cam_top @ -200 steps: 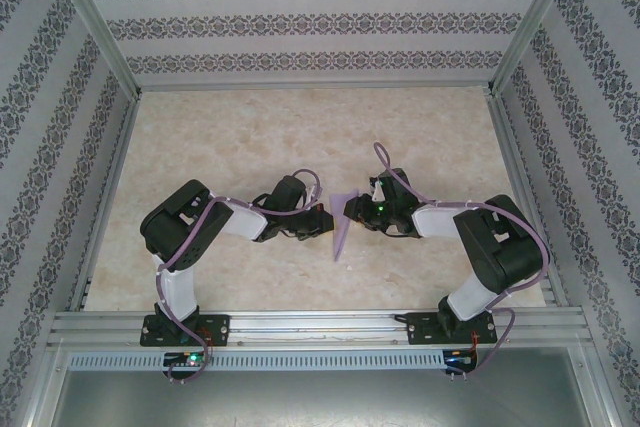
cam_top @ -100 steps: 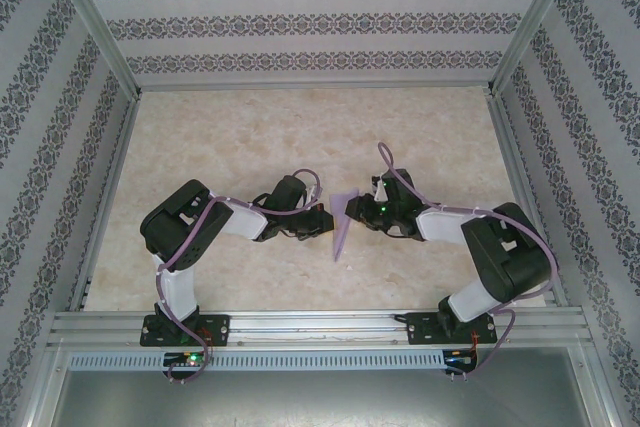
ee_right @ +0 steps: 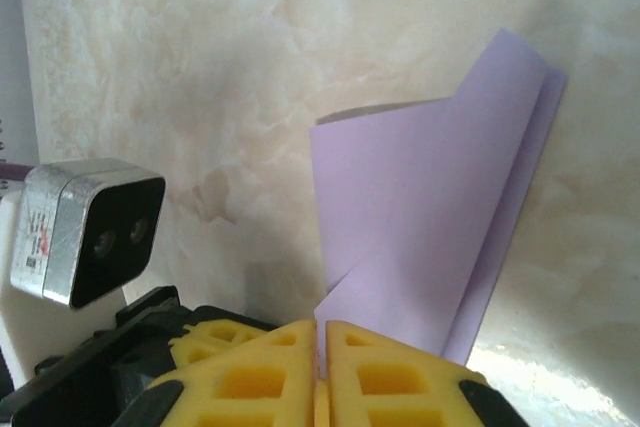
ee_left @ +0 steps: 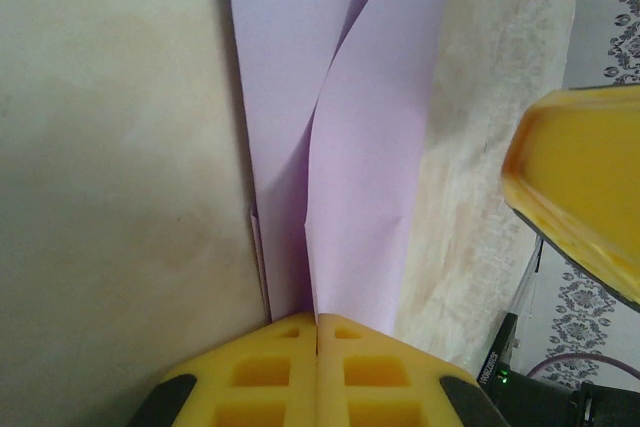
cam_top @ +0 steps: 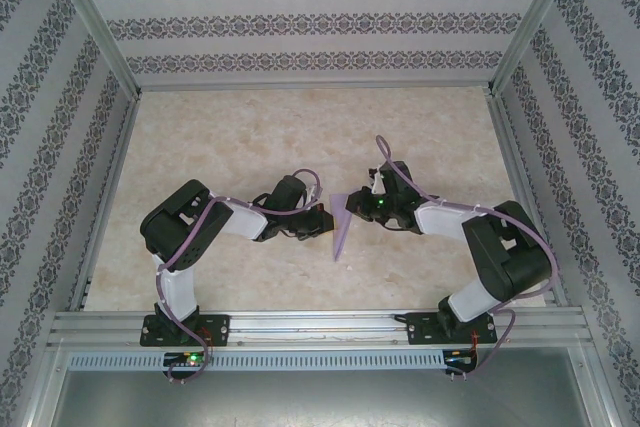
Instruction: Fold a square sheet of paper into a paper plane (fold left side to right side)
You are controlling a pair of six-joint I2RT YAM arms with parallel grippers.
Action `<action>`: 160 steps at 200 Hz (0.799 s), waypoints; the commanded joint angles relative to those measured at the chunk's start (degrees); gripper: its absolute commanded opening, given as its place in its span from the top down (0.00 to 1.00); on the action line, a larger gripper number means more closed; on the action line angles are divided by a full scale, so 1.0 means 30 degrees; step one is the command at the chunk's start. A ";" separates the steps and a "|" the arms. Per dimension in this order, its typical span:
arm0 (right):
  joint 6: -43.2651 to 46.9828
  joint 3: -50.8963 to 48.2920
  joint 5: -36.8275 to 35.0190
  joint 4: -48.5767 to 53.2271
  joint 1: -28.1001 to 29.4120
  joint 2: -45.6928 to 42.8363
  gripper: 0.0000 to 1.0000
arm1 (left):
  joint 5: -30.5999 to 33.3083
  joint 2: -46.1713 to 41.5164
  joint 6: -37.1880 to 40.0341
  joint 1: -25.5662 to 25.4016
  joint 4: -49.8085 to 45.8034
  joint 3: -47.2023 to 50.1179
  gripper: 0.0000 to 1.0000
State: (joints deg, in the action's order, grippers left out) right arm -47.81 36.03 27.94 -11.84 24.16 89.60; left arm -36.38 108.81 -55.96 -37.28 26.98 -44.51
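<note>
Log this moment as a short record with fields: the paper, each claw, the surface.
lavender paper: folded into a narrow pointed shape, tip toward the arm bases; one flap bowed, not pressed flat
left claw: shut on the paper, fingers pressed together at its edge
right claw: nearly closed, near the paper on the opposite side, not gripping it
claw positions: facing each other across the paper, mid-table
table: marbled beige top, walled by patterned panels
fold stage: partly folded, not a finished plane
</note>
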 commanded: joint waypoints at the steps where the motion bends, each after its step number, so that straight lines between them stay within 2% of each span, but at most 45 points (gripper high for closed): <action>1: 0.0275 0.0455 0.0207 0.0123 0.0105 0.0748 0.91 | 0.1960 0.0664 0.0050 0.0238 -0.2314 0.0365 1.00; 160: 0.0966 0.0704 -0.0174 0.0808 0.0149 0.2471 0.93 | 0.2203 0.0708 -0.0066 0.0238 -0.2921 0.0317 1.00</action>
State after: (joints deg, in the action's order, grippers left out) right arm -46.52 36.82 27.86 -10.92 24.16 95.66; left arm -36.21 108.79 -56.21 -37.28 26.55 -44.62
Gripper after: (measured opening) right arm 0.074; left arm 0.043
